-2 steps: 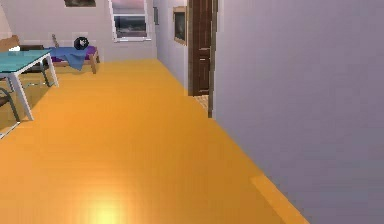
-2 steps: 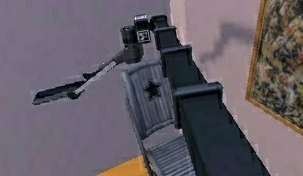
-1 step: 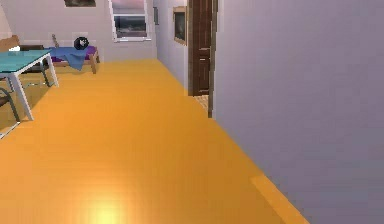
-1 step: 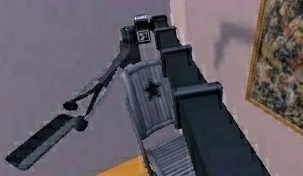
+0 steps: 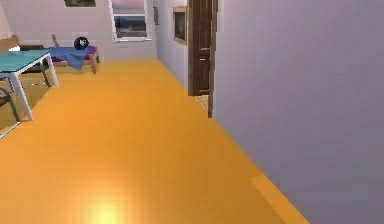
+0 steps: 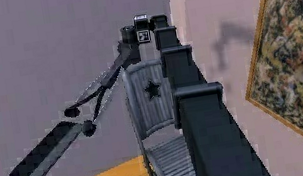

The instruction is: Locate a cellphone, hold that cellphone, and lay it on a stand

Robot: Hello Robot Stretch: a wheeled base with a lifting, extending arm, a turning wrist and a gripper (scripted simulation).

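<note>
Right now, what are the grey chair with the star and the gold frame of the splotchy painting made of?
The grey slatted chair with a star on its back looks like painted wood or metal; its flat matt grey leaves that open. The thin golden picture frame looks like gilded wood or brass, judging by its warm yellow edge.

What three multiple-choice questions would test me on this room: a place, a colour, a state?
1. Where does the teal table stand in the forward view? A left B right C middle
2. What colour is the floor? A grey B orange C green
3. The cellphone is: A on the floor B on the table C hanging from the claw
Answers: 1 A, it stands at the left edge. 2 B, the floor is orange throughout. 3 C, it hangs at the claw's far end, clear of every surface.
</note>
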